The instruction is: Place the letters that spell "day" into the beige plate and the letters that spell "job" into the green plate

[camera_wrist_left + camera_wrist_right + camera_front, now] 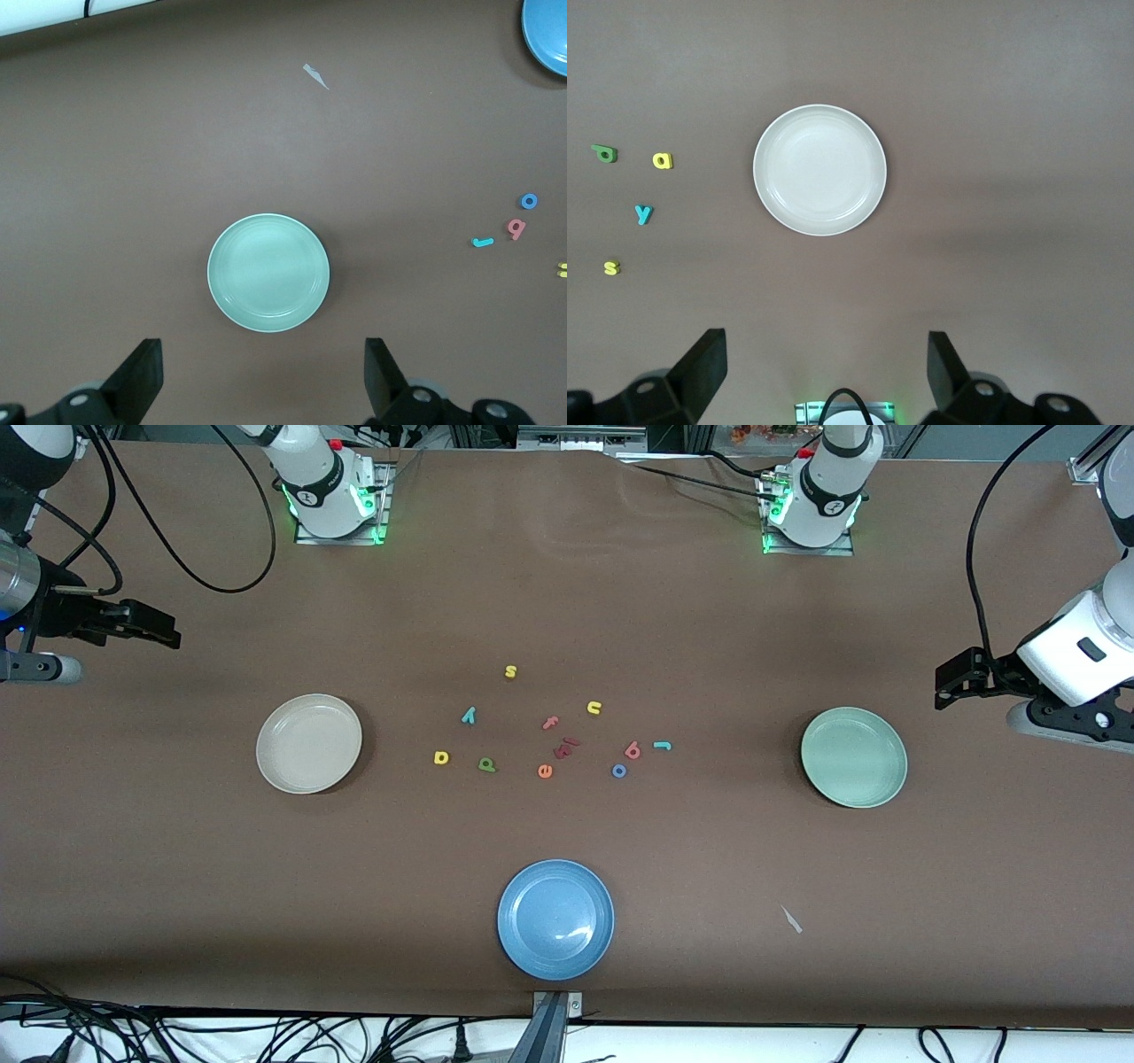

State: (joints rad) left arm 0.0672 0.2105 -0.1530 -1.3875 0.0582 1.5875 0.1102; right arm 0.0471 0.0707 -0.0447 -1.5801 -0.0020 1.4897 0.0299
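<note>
Risking a mis-pick among crowded letters beside the yellow a (441, 757): both grippers' jaws released, plates bare.

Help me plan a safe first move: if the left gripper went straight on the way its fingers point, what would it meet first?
Probably bare table beside the green plate. The left gripper is open, up at the left arm's end of the table, and the plate lies just ahead between its fingers, so it might catch the rim; depth is unclear.
</note>
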